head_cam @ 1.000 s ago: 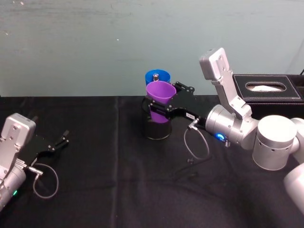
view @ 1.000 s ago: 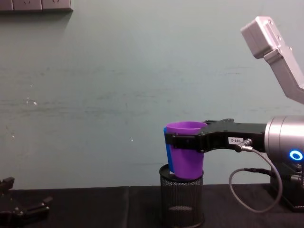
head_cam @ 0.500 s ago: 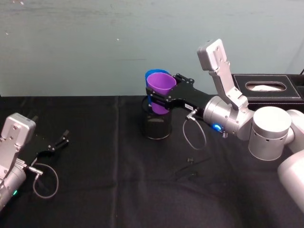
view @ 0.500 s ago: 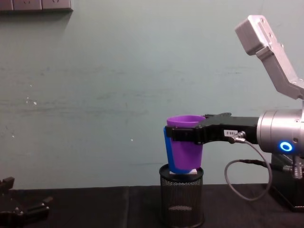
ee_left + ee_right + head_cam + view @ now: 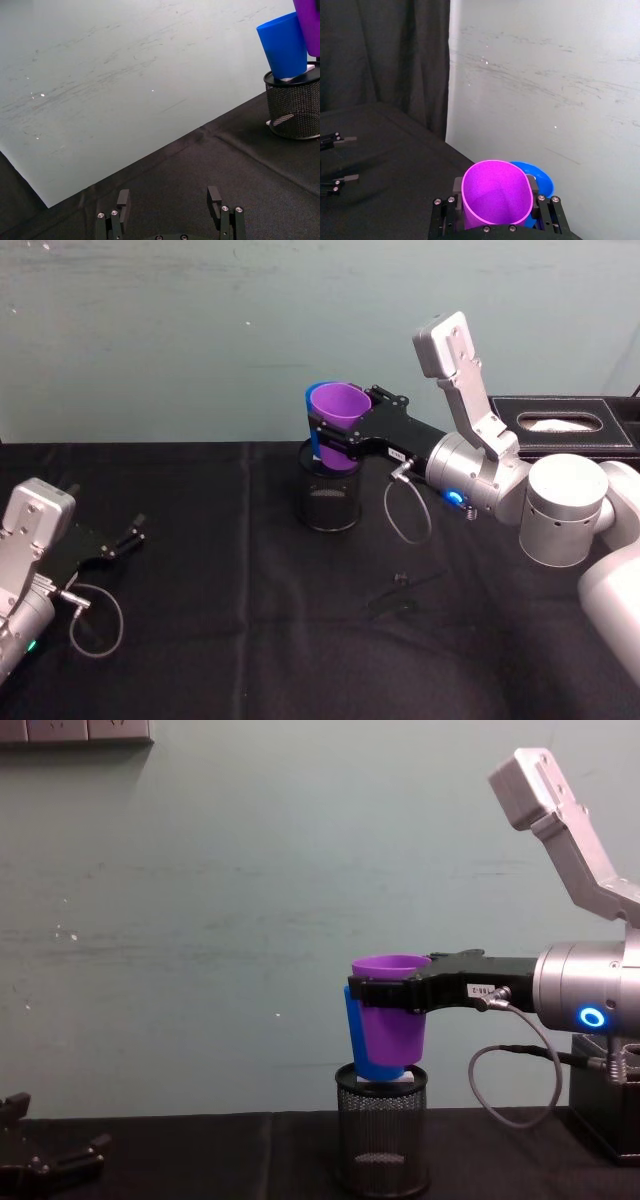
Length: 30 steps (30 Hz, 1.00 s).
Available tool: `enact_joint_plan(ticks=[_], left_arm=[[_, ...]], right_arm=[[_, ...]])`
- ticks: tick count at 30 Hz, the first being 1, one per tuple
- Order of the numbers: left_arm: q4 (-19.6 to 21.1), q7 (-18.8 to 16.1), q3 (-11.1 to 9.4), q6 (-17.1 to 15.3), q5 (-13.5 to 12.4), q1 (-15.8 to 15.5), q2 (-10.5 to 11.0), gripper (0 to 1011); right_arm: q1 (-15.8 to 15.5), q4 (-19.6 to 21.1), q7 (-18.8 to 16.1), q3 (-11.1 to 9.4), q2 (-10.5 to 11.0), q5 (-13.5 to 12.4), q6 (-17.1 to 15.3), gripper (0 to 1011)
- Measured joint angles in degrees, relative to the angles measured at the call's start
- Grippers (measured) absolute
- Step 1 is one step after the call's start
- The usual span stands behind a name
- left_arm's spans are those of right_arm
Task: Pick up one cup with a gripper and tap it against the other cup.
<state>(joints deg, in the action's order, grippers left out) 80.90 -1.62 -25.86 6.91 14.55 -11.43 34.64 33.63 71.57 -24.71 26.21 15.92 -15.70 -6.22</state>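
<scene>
My right gripper [image 5: 343,428] is shut on the purple cup [image 5: 337,410] and holds it upright in the air above the black wire-mesh holder [image 5: 330,502]. The blue cup [image 5: 283,45] stands upright on top of that holder, directly behind the purple one. In the chest view the purple cup [image 5: 392,1020] covers most of the blue cup [image 5: 352,1042]. In the right wrist view the purple rim [image 5: 495,192] overlaps the blue rim [image 5: 541,179]; I cannot tell whether they touch. My left gripper [image 5: 169,200] is held open above the table at the left [image 5: 120,543].
A black tissue box [image 5: 565,424] stands at the back right, behind the right arm. A small dark loose piece [image 5: 402,596] lies on the black cloth in front of the holder. The pale green wall is close behind the cups.
The right gripper has lifted the purple cup and carried it back toward the blue cup, from low in front of the holder to level with the blue cup. The left arm is still.
</scene>
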Motion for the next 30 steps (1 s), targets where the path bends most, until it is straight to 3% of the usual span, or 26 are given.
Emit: enact_joint_plan(ticks=[30], left_arm=[[0.00,0.00,0.00,0.00,0.00,0.00,0.00,1000]], right_arm=[[2.63,-3.20,-0.35,-0.76,-1.75,0.83,0.22,732]])
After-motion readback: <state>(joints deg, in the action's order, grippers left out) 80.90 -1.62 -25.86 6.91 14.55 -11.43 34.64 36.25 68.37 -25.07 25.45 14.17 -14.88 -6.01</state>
